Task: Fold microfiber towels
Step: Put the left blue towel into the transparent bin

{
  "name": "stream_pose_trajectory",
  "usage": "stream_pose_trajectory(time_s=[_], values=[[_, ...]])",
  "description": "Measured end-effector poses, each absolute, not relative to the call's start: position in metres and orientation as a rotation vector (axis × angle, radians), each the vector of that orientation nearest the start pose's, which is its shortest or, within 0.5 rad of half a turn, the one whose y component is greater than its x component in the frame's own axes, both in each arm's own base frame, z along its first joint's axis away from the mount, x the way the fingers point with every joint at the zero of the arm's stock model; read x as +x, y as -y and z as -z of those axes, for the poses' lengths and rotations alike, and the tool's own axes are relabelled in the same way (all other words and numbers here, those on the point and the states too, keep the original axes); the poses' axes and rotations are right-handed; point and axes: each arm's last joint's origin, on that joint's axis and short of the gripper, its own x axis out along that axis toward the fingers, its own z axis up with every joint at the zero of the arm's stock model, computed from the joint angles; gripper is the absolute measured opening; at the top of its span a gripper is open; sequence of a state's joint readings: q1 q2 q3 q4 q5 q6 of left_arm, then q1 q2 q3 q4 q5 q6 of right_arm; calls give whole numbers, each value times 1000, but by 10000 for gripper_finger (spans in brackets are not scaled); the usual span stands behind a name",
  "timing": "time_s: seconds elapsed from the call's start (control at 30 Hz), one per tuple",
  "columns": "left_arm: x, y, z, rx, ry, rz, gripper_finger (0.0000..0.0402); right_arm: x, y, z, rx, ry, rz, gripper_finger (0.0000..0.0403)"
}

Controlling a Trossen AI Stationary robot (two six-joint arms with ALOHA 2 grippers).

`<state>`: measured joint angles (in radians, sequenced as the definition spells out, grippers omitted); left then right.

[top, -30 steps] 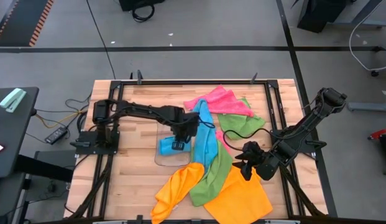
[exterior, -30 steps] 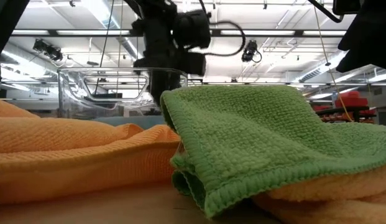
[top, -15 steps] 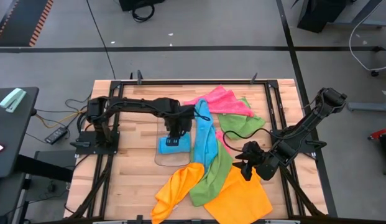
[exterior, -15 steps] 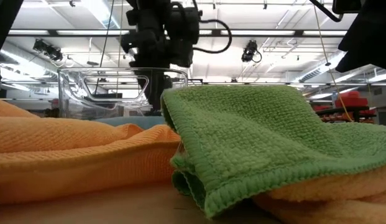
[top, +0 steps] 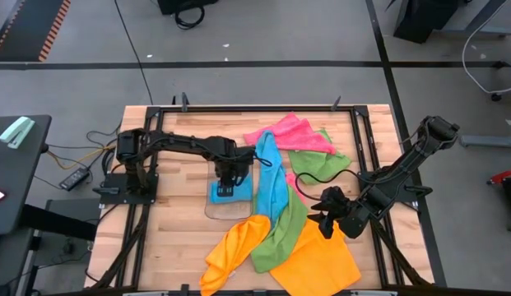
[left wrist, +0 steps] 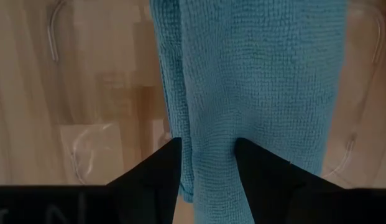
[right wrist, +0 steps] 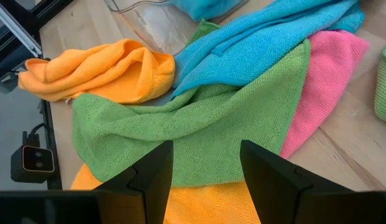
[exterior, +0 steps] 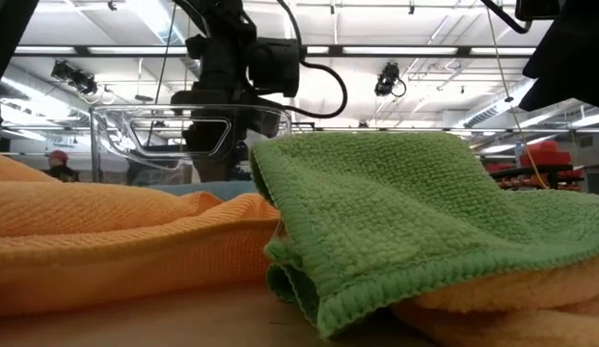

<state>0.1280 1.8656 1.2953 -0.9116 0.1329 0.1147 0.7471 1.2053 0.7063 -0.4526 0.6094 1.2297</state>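
A folded sky-blue towel lies flat in the clear plastic tray left of the table's middle. My left gripper points straight down over it, open, one finger on each side of the towel's folded edge. To the right is a heap of loose towels: a long blue one, a green one, orange ones and a pink one. My right gripper hangs open above the green towel. My left gripper comes from above, with its fingertips on or just over the top face of the folded blue towel near its folded edge. I cannot tell whether they touch it. The towel lies flat on the tray's floor.
Bare wood shows left of the tray and along the far edge. A second green towel lies at the right. A dark metal frame runs around the table. In the low view, orange and green cloth fill the foreground.
My left gripper has moved a little toward the table's left edge, staying above the tray and pointing down. The folded blue towel has stayed in the tray. The heap of towels lies as before.
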Motion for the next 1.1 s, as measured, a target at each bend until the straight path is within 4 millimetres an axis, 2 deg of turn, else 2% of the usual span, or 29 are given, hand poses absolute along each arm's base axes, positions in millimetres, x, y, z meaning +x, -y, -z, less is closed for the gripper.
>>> stream_pose_trajectory(time_s=[0.37, 0.57, 0.8, 0.93, 1.1], values=[[342, -53, -179, -194, -1437, 58, 112, 175, -139, -211, 574, -678, 324, 196], [345, -53, -180, -177, -1399, 71, 93, 175, -139, -211, 574, -678, 324, 196], [344, -58, -180, -210, -1399, 58, 83, 175, -139, -211, 575, -678, 324, 196], [344, -58, -180, -149, -1412, 19, 85, 175, -139, -211, 575, -678, 324, 196], [345, -50, -179, -56, -1422, 22, 101, 175, -139, -211, 575, -678, 324, 196]])
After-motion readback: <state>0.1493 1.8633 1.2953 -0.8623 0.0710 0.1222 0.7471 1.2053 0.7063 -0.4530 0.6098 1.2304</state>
